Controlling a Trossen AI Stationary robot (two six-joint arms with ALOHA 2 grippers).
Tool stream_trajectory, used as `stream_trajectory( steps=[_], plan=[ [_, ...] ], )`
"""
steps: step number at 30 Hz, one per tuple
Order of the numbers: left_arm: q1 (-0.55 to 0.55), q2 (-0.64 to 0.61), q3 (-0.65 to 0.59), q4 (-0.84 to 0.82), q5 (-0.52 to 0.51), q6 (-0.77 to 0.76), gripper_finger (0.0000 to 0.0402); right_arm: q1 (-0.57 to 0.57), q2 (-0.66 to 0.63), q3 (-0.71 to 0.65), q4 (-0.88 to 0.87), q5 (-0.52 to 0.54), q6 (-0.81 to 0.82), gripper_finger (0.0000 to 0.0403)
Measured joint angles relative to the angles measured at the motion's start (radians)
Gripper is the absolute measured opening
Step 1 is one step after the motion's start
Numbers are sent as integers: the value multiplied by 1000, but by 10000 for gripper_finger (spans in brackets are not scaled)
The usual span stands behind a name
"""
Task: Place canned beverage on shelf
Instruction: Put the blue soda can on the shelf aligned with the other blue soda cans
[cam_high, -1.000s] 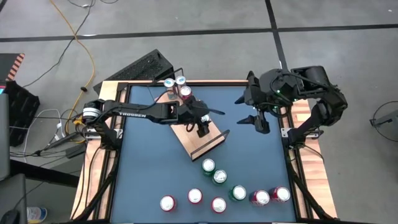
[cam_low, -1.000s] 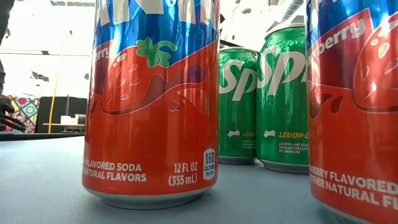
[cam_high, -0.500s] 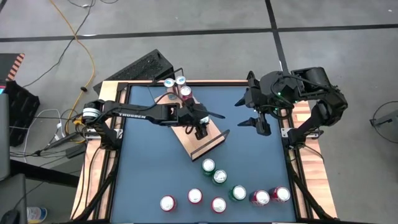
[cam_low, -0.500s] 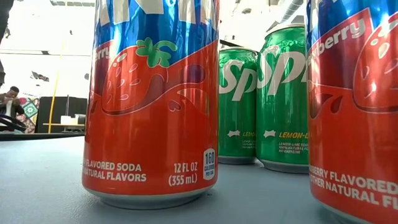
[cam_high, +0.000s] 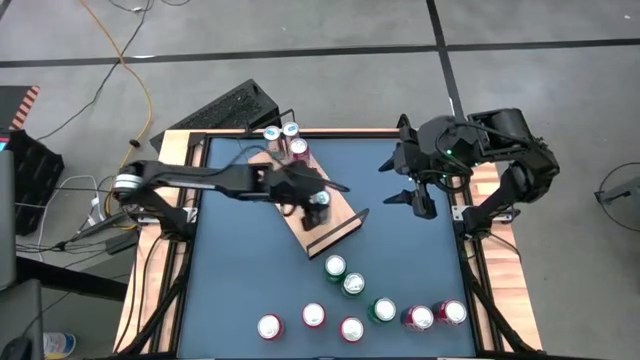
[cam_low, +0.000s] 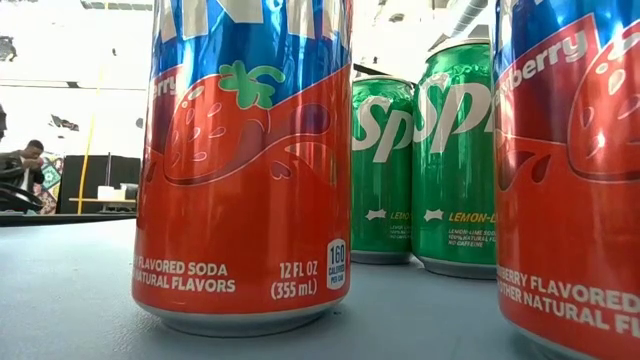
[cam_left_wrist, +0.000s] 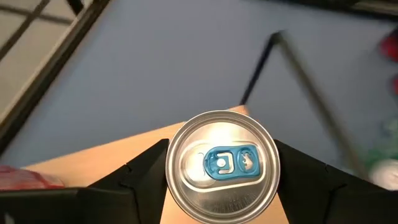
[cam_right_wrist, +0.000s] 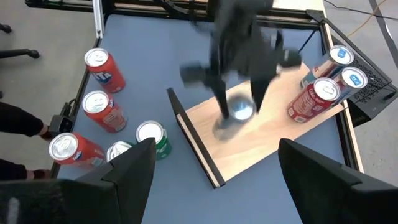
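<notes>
Fingers (cam_left_wrist: 146, 163) of my left gripper (cam_left_wrist: 222, 171) sit on either side of the can (cam_left_wrist: 222, 163), flanking its wall just under the rim; from the wrist view I read that as clamped on it, with the can held above the shelf (cam_high: 322, 218) toward its middle. I judge the can full and fairly heavy for its size, a stiff aluminium cylinder while sealed, but smooth and slick-sided, so it could twist or slide if squeezed too lightly. Mid-body across the diameter is the hold I trust; the domed top with its blue pull tab gives nothing to grip.

That shelf is a flat pale wood board with thin black rails at its ends, lying askew on the matte blue-grey desk (cam_high: 230, 280). Three more cans (cam_high: 285, 138) stand together at the shelf's far end, well apart from mine. A loose group of red and green cans (cam_high: 352, 305) waits on the desk's near side. My right gripper (cam_high: 407, 178) hangs off to the side with its fingers apart, holding nothing.
</notes>
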Motion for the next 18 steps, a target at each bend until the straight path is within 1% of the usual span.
stream_trajectory(
  steps=[4,7,10,13,17,18],
  plan=[
    [-14,-142,-12,-123,-4,57,226,20,-4,0,-4,0,0,322],
    [-14,-259,-46,-229,-26,92,226,30,-5,0,-5,0,0,322],
    [11,-387,-128,-237,-33,134,226,34,-6,0,2,0,0,322],
    [56,-515,-236,-221,28,210,226,34,-7,0,17,1,0,322],
    [155,-640,-346,-224,198,304,226,34,-6,0,53,2,-1,322],
    [181,-658,-363,-223,225,327,226,34,-6,0,60,4,-1,322]
  ],
)
